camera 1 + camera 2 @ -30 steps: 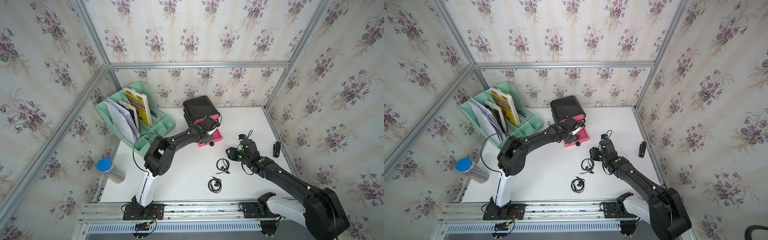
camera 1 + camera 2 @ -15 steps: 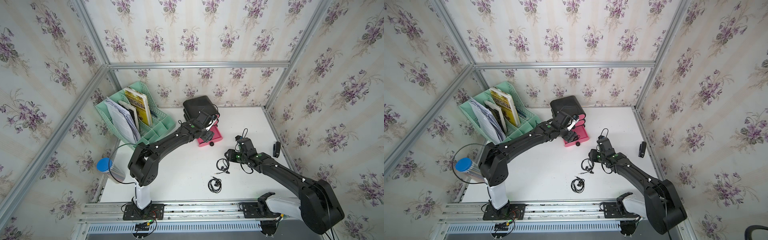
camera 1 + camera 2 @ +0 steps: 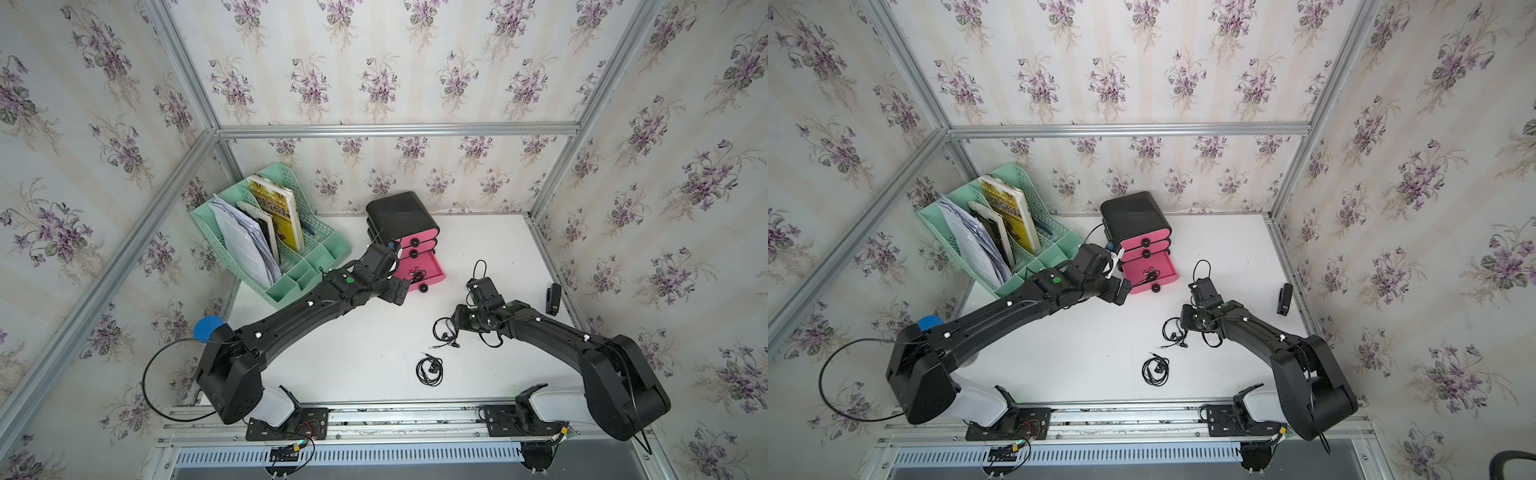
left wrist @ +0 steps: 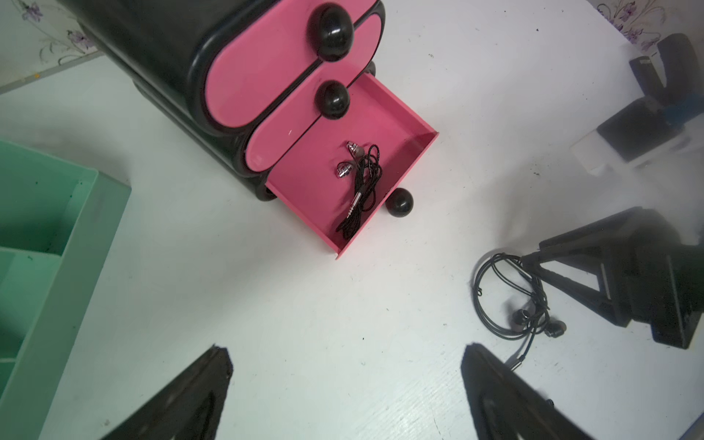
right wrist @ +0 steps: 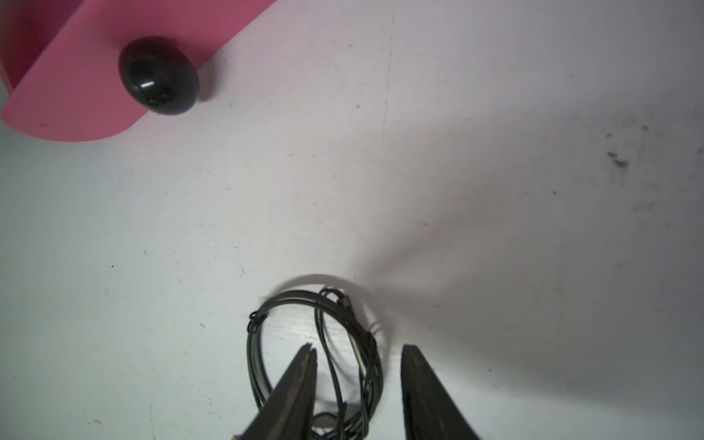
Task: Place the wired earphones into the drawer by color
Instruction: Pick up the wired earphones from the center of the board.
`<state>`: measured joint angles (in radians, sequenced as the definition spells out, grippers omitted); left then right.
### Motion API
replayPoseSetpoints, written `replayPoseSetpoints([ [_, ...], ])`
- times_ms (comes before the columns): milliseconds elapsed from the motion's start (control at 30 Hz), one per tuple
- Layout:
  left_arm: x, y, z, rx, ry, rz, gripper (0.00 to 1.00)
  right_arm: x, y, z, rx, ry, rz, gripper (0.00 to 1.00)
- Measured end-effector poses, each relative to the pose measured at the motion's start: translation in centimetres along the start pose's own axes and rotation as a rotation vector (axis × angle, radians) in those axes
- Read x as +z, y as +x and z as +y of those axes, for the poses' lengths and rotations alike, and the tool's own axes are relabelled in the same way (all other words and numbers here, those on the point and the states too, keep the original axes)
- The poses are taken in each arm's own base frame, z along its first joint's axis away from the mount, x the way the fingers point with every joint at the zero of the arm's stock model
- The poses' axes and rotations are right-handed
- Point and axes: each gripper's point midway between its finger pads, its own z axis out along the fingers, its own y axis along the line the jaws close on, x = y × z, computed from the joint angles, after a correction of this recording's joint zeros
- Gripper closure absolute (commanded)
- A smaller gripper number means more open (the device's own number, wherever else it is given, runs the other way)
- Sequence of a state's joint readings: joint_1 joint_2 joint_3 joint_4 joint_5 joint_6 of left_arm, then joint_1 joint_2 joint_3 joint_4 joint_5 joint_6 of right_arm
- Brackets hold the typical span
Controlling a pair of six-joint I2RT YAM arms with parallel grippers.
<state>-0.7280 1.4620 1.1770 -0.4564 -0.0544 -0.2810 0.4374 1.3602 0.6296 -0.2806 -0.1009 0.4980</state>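
My right gripper (image 5: 358, 348) has its jaws apart, straddling strands of a black coiled earphone cable (image 5: 371, 365) that lies flat on the white tabletop (image 5: 495, 152). There is bare table up to the open pink plastic drawer (image 4: 312, 183). My left gripper (image 4: 343, 354) gapes wide and empty. Its wrist view shows a black earphone bundle (image 4: 362, 183) inside the drawer, lying front-to-back. The right wrist view sees only the drawer's front.

Blue-capped container (image 3: 205, 326) mostly hidden behind left arm (image 3: 291, 320), black earphone coil (image 5: 324, 343) cropped at edge
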Motion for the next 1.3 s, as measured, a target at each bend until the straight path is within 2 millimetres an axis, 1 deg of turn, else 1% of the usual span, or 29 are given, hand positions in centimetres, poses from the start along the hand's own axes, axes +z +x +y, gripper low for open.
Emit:
replayPoseSetpoints([
  [67,-0.6,1.1,0.6,-0.019,-0.013,0.004,0.01,0.2,0.2,-0.1,0.001,0.005,0.010,0.64],
  [167,-1.5,2.1,1.4,-0.043,-0.040,-0.007,0.01,0.5,0.4,-0.2,0.002,0.010,0.019,0.65],
  [367,-2.0,4.7,2.8,-0.066,-0.088,0.019,0.01,1.0,0.8,-0.3,0.004,0.009,0.046,0.66],
  [467,-2.2,5.5,3.2,-0.076,-0.106,0.028,0.01,1.2,1.0,-0.4,0.002,0.012,0.055,0.66],
  [600,-2.3,6.0,3.6,-0.081,-0.125,0.032,0.01,1.4,1.1,-0.4,-0.001,0.013,0.062,0.69],
  [733,-2.3,6.0,3.8,-0.081,-0.135,0.033,0.01,1.6,1.0,-0.3,-0.002,0.008,0.060,0.76],
  [833,-2.3,6.0,3.9,-0.083,-0.138,0.032,0.01,1.8,1.0,-0.2,-0.003,0.004,0.061,0.82],
  [933,-2.2,6.1,3.9,-0.082,-0.139,0.033,0.01,1.8,1.0,-0.1,-0.005,-0.005,0.065,0.90],
  [1067,-2.2,6.2,3.9,-0.082,-0.141,0.036,0.01,1.6,0.9,0.2,-0.007,-0.017,0.060,0.97],
  [1167,-2.2,6.4,4.0,-0.081,-0.143,0.041,0.01,1.5,0.9,0.1,-0.014,-0.015,0.059,1.00],
  [1300,-2.2,6.5,4.1,-0.083,-0.149,0.043,0.01,0.9,0.7,0.3,-0.021,-0.022,0.044,1.00],
])
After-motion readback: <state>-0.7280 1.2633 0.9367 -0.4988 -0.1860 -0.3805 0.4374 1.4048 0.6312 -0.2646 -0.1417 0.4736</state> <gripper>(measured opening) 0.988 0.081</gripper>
